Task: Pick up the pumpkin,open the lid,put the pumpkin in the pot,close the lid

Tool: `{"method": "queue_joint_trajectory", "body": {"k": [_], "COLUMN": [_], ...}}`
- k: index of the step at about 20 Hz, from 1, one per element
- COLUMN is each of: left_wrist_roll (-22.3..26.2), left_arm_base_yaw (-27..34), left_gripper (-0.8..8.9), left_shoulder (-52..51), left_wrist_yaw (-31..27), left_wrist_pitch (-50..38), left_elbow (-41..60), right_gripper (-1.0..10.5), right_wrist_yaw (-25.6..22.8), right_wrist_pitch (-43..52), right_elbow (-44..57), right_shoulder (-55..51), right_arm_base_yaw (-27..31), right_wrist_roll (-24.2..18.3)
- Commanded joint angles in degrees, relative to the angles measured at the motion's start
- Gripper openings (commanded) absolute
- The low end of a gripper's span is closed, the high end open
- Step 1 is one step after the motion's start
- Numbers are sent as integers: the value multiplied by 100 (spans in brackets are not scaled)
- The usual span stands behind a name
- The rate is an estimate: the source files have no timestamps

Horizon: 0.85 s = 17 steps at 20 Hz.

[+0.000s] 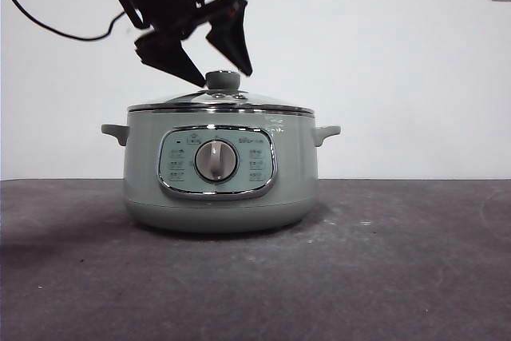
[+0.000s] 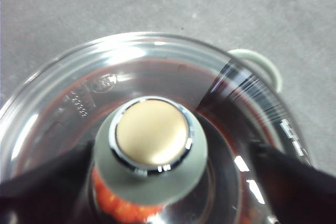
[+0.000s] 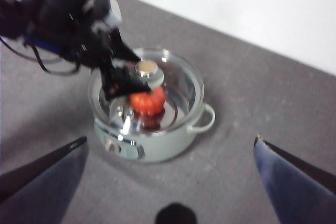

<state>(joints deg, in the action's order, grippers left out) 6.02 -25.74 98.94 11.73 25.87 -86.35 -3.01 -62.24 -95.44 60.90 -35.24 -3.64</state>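
Nearly everything looks done. The pot (image 1: 219,173) stands on the grey, slightly speckled table (image 1: 399,277), a big smooth sage-green drum with two stubby side handles, a chrome-framed panel and a round dial. The lid (image 1: 219,103) sits flat on its rim, so I judge the closing finished; it is a clear glass dome with a shiny metal edge. Through the glass, in my right wrist view, the pumpkin (image 3: 147,101) shows inside the pot, small, orange and ribbed.

What seems left is only to draw clear. My left gripper (image 1: 215,57) hangs just above the lid's green knob (image 2: 151,153), whose top is a pale metal disc ringed in chrome. Its black, pointed jaws are spread wide, one on each side of the knob and gripping nothing. My right gripper (image 3: 170,153) waits well back from the pot, jaws also wide apart and empty.
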Motion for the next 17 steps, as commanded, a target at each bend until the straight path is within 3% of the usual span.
{"method": "queue_joint_trajectory", "body": {"k": [1,5,8,12,14,15,17], "left_wrist_roll": [42,42,42,17,0,0,0], "left_arm_base_yaw": [-20,-20,-20,-20,-20,-20,-20], "left_gripper": [572,571,564,561,554,487,223], "left_shoulder": [-321,-837,-1338,-2312,-2776,-2975,-3307], "left_wrist_yaw": [37,63,149,682,798,844,931], "left_wrist_pitch": [208,769,1303,2341,2852,3099,3541], "left_elbow": [-37,-37,-37,-37,-37,-37,-37], "right_gripper": [594,594,593,589,517,467,379], "right_wrist_yaw": [15,184,691,1438,1797,1945,2026], "right_wrist_pitch": [-190,-442,-590,-883,-1091,-1211,-1462], "right_elbow": [11,11,11,11,11,11,11], "right_shoulder": [22,50,70,140,195,219,267], "right_arm_base_yaw": [-9,-7,-7,-9,-9,-9,-9], "right_wrist_roll": [15,15,17,17,15,15,13]}}
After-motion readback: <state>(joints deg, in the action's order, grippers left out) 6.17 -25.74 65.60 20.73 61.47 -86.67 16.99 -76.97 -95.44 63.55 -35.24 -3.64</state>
